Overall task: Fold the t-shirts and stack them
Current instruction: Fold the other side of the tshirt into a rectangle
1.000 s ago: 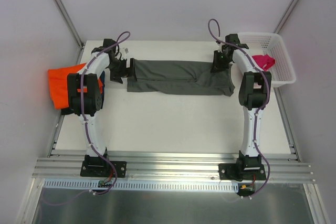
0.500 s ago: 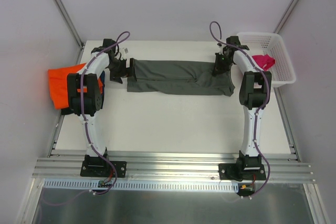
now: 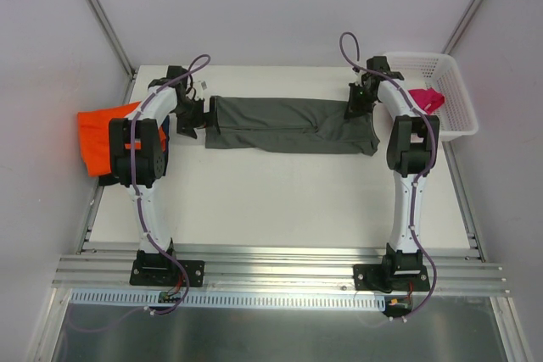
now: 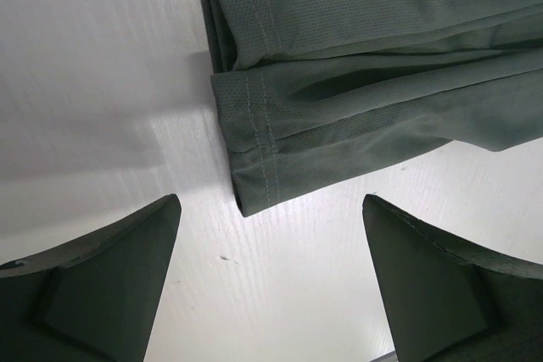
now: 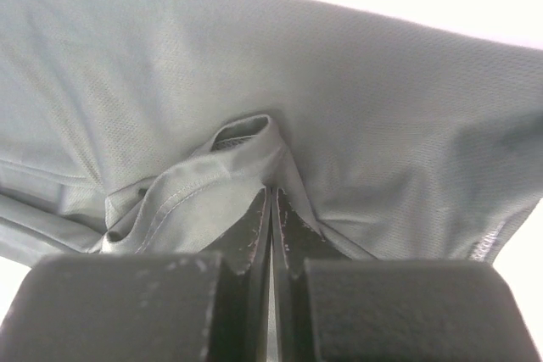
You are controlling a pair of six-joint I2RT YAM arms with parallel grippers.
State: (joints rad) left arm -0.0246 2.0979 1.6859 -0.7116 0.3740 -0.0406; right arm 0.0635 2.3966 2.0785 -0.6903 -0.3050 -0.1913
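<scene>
We see the dark grey shirt lying as a long folded strip across the far part of the table. Our left gripper stands wide just off its left hem. Our right gripper is pinched tight on a raised fold at its right end. An orange shirt lies at the table's left edge, and a pink shirt sits in the white basket.

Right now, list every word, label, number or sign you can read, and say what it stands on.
No text can be read in any view.
On the dark grey t-shirt, right wrist view: a small pale print near its edge, too blurred to read.
</scene>
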